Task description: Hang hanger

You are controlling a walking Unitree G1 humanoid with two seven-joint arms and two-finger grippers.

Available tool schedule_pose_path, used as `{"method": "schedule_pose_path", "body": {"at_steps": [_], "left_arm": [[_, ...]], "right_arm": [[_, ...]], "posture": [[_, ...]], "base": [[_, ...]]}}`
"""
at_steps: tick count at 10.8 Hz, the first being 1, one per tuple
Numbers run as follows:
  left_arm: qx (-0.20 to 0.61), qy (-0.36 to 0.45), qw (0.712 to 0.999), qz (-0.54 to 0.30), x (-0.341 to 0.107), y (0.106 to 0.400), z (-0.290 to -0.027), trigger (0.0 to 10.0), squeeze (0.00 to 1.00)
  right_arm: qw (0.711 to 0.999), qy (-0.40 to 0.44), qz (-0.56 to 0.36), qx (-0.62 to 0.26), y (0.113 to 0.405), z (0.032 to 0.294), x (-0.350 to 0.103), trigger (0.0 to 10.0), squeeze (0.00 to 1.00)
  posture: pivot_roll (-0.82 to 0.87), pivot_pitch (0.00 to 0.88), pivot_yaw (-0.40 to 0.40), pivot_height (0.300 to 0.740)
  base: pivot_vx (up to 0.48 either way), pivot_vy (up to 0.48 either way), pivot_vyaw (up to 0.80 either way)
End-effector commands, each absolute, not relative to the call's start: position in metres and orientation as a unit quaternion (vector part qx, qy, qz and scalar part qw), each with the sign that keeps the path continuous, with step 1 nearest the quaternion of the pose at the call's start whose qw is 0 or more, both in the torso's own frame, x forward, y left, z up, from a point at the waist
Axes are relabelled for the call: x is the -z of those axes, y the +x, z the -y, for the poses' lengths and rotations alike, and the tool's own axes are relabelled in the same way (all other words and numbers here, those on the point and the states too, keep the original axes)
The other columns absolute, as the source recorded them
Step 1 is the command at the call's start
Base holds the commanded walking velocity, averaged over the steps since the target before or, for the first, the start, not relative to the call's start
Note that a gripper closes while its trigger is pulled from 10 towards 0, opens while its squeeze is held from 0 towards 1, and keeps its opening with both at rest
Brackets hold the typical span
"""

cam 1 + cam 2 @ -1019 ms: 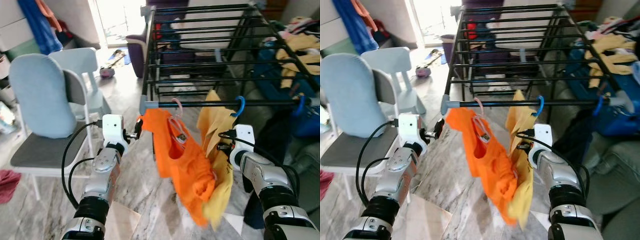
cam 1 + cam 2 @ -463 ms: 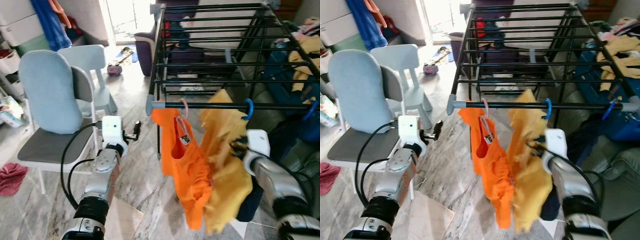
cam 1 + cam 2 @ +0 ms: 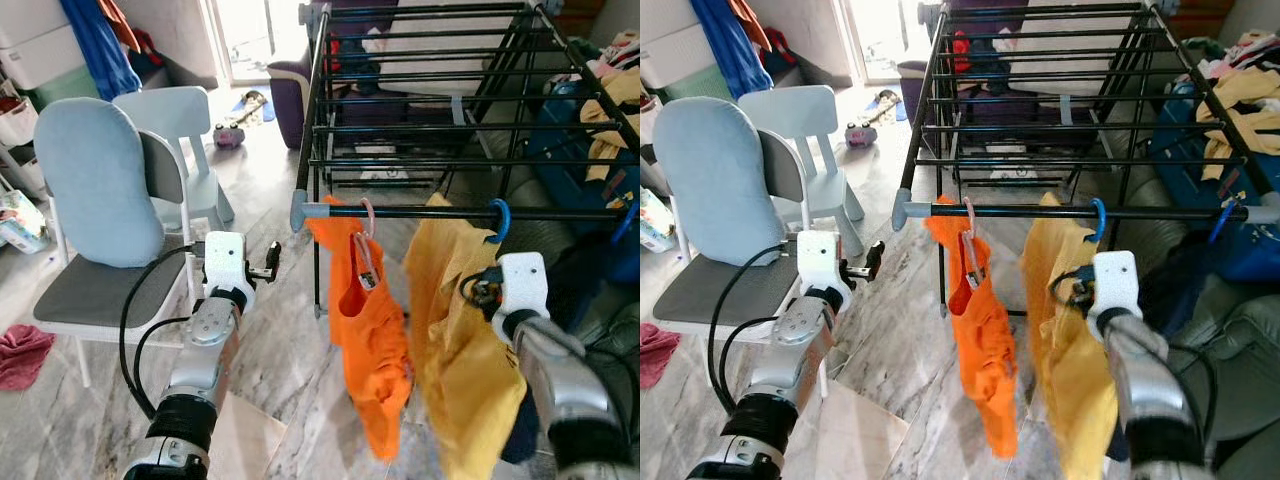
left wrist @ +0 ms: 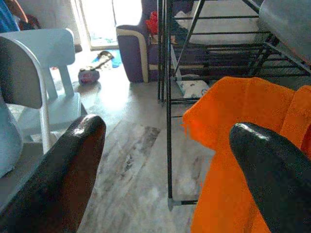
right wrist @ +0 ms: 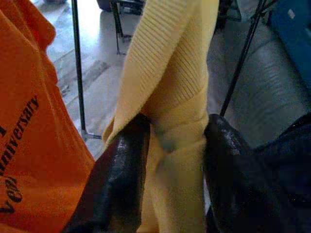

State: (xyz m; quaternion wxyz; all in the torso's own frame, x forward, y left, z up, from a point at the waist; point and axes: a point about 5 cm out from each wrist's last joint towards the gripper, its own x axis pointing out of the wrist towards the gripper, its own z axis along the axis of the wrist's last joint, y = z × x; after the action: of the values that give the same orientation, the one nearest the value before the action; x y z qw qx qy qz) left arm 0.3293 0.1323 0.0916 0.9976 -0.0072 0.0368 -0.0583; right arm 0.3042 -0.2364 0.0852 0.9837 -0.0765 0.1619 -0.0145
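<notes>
A blue hanger (image 3: pixel 497 217) hooks over the front rail of the black drying rack (image 3: pixel 420 120), carrying a ribbed yellow garment (image 3: pixel 455 340), just beside an orange shirt (image 3: pixel 368 330) on a pink hanger (image 3: pixel 364 212). Since a moment ago both garments have swung down from their sideways billow and hang straighter. The right gripper (image 5: pixel 167 179) pinches a fold of yellow cloth between its fingers, while the left gripper (image 4: pixel 165 170) is spread wide and empty near the orange shirt.
</notes>
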Motion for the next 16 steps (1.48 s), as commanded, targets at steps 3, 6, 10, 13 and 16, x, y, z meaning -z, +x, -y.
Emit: {"method": "schedule_pose_path", "body": {"at_steps": [3,6,10,13,16], "left_arm": [[0.053,0.006,0.998,-0.029,-0.094,0.321,-0.141,10.0,0.0],[0.047,0.027,0.998,-0.03,-0.092,0.306,-0.158,10.0,0.0],[0.051,0.034,0.997,-0.046,-0.084,0.29,-0.161,10.0,0.0],[0.043,0.032,0.997,-0.051,-0.085,0.286,-0.162,10.0,0.0],[0.041,0.033,0.997,-0.052,-0.088,0.288,-0.163,10.0,0.0]], "right_arm": [[0.99,-0.078,-0.107,0.047,0.282,0.231,-0.1,10.0,1.0],[0.991,-0.07,-0.086,0.079,0.257,0.228,-0.098,10.0,1.0],[0.994,-0.059,-0.063,0.072,0.257,0.223,-0.107,10.0,1.0],[0.996,-0.055,-0.055,0.049,0.259,0.212,-0.109,10.0,0.0],[0.996,-0.056,-0.049,0.045,0.264,0.212,-0.112,10.0,0.0]], "posture": [[-0.21,0.0,0.075,0.74],[-0.21,0.0,0.084,0.74],[-0.21,0.0,0.073,0.74],[-0.2,0.0,0.066,0.74],[-0.2,0.0,0.066,0.74]], "base": [[0.0,0.0,0.0],[0.0,0.0,0.0],[0.0,0.0,0.0],[-0.082,0.0,0.0],[-0.251,0.0,0.0]]}}
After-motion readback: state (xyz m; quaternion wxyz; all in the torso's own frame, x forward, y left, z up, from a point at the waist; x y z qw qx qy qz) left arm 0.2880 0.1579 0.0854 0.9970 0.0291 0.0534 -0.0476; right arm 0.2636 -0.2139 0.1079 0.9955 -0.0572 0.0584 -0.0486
